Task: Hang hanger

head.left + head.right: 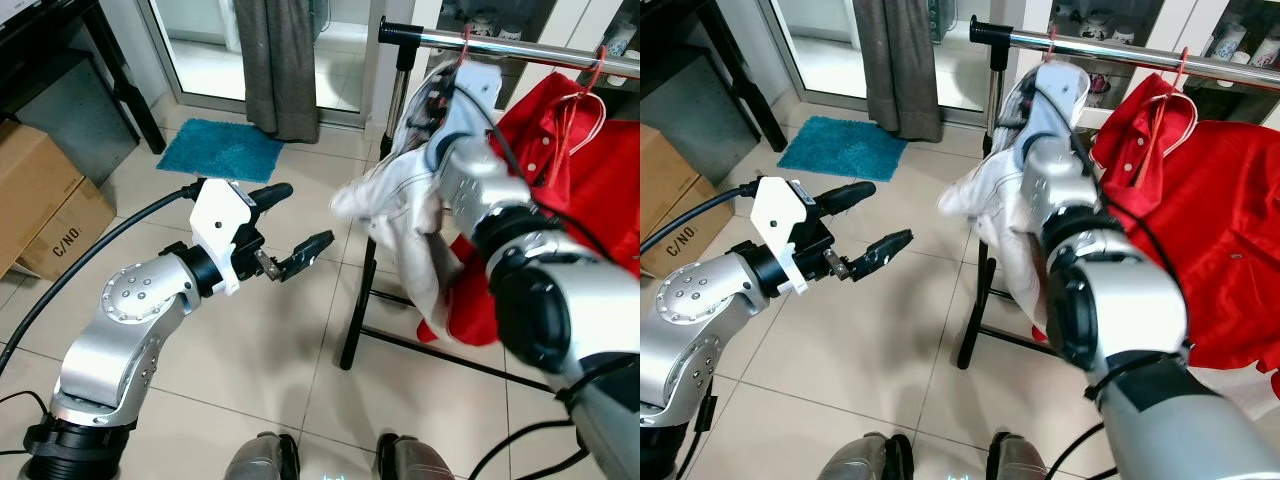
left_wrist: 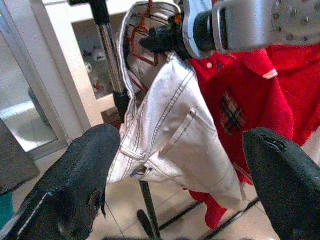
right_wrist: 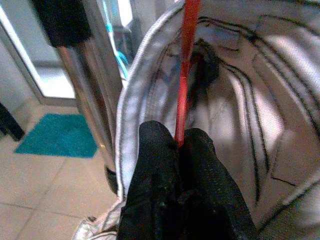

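Right gripper clenched on red hanger carrying the white garment, hook at the rail at 12 o'clock; seat the hook fully before releasing, left gripper spread empty.

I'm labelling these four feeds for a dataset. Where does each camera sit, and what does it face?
Left eye: head, facing down and forward; open left gripper, right arm at rail.
Right eye: same scene; feet show.
Left wrist: between its fingers, white trousers.
Right wrist: gripper clamping red hanger.
Shared: trousers, rail.
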### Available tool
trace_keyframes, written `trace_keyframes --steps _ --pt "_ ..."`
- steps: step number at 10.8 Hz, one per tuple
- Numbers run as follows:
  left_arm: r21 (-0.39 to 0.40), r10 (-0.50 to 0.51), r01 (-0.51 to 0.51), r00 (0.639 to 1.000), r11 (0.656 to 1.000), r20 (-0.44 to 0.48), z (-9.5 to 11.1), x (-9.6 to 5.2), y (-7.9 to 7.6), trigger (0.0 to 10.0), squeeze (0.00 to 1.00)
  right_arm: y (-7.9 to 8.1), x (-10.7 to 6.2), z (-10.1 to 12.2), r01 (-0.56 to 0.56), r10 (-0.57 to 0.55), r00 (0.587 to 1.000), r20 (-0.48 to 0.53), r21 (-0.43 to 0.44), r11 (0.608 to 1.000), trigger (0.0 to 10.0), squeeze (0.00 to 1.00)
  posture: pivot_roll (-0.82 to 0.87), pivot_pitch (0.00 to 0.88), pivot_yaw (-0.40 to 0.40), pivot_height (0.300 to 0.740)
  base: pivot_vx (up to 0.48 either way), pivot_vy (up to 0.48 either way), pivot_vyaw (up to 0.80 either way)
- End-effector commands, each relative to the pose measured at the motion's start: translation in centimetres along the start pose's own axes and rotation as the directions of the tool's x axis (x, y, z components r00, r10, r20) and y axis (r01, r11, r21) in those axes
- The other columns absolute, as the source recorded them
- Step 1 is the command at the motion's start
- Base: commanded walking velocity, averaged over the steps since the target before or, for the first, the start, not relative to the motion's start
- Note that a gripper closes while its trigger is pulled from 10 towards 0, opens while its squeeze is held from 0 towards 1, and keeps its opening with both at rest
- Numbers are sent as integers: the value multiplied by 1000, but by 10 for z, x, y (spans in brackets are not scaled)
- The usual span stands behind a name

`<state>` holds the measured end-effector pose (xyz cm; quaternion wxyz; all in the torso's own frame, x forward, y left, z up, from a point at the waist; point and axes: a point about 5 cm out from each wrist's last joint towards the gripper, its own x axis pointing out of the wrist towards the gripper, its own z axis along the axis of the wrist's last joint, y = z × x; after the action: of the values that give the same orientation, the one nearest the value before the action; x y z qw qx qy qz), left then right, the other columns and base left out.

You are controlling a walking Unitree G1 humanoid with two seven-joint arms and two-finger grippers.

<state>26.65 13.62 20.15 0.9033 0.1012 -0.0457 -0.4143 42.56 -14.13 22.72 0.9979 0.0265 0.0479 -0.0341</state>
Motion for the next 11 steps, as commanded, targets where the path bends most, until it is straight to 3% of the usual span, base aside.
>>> trace_keyframes --steps 1,4,5,6,8,11 --pt "-10 -16 16 999 1000 -36 -6 -1 -2 10000 278 3 1 6 -7 6 1000 -18 -24 1000 10000 0 49 185 49 740 0 0 0" --pt "-13 -28 28 999 1000 -45 -8 -2 -4 10000 275 3 -1 -17 -22 22 993 -112 8 1000 10000 0 43 176 49 740 0 0 0" --pt "-14 -28 27 999 1000 -47 -9 -2 -3 10000 275 3 -2 -19 -27 30 994 -110 21 999 10000 63 39 171 55 740 0 0 0" --pt "-13 -17 17 999 1000 -47 -10 -1 -1 10000 275 1 -1 -15 -26 28 998 -59 24 999 10000 1000 30 161 69 740 0 0 0" --pt "-62 69 -71 997 995 -43 -15 -2 5 10000 290 6 -2 -4 -68 69 997 36 -30 997 10000 1000 10 148 88 740 0 0 0" --pt "-86 68 -73 996 994 -63 -25 3 -1 10000 286 15 -6 -11 -160 164 985 63 -55 986 10000 1000 -12 120 96 740 0 0 0"
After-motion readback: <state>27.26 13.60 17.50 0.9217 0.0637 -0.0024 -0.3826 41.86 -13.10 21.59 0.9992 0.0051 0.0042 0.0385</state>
